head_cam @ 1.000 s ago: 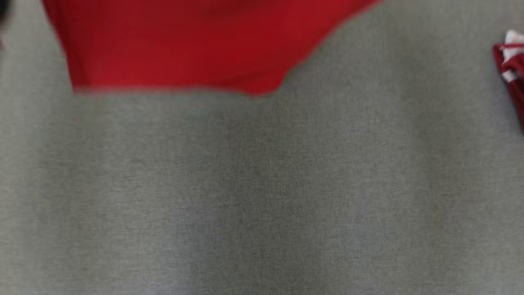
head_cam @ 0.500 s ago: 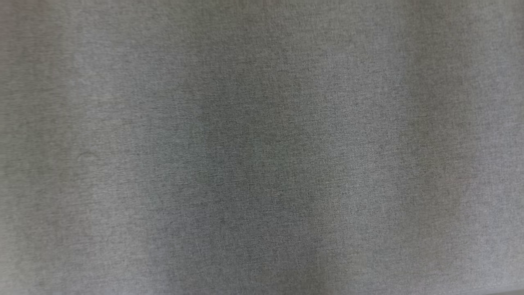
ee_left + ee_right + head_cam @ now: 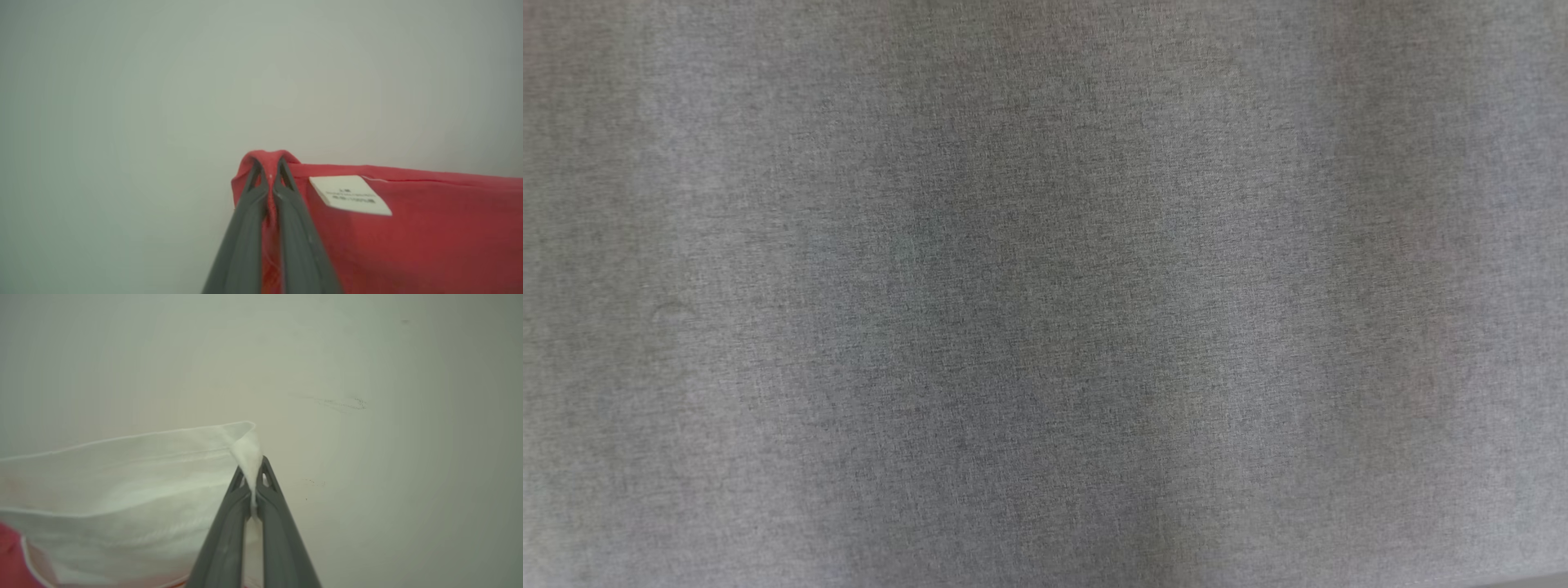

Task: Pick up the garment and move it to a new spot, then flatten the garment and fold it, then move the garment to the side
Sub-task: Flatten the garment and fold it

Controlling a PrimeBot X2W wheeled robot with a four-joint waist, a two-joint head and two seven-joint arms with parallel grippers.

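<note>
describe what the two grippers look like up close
They look alike. The left gripper has two long, matte dark grey fingers, broad at the base and tapering to narrow tips, with a slim cut-out near each tip. The right gripper has the same dark grey tapered fingers with small openings by the tips.

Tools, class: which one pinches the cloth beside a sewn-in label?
The left tool, shut on the red garment beside its white label; the right tool pinches plain white cloth.

Woven grey cloth surface [image 3: 1045, 294], matt, fine-grained. Red garment [image 3: 429, 237] btwn fingers [image 3: 245, 237]: soft matt cloth; label [image 3: 349, 195] right of them: white, smooth. Fingers: dark matt plastic.
</note>
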